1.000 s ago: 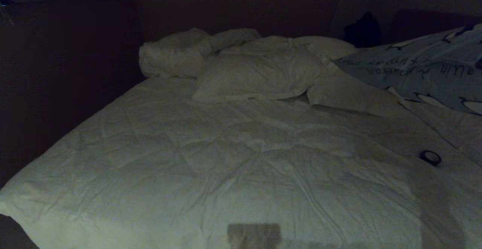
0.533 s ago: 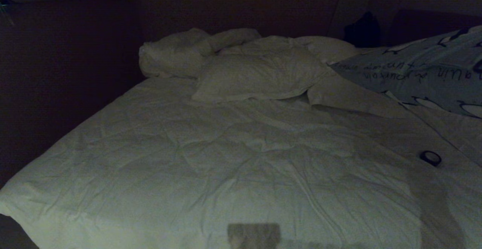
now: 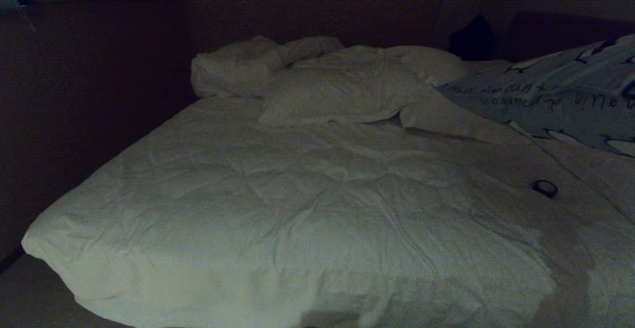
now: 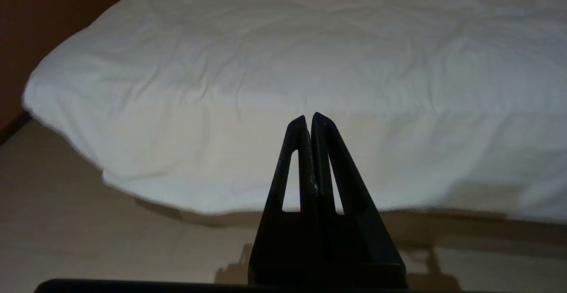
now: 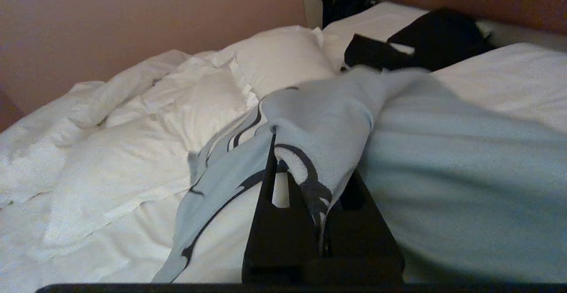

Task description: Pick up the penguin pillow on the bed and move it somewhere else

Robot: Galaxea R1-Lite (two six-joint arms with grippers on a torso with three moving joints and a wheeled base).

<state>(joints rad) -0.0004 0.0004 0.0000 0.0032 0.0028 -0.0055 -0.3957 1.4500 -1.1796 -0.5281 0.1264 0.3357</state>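
Pillow [image 3: 555, 104]: right edge of the head view, lifted over the bed [image 3: 278, 219]; dark script, too blurred to read.
Right gripper [image 5: 310, 151]: jaws pinching the pillow's fabric.
Left gripper [image 4: 309, 120]: jaws pressed together, empty, before the bed's foot.
Ring [image 3: 544, 188]: small, dark, on the duvet, right.

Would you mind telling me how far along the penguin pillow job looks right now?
Done: the right end effector is shut on the penguin pillow, fabric draped over its fingers. In hand: the pillow hangs raised at the right side of the bed. Left: setting it down elsewhere and letting go. The left end effector is idle, shut.
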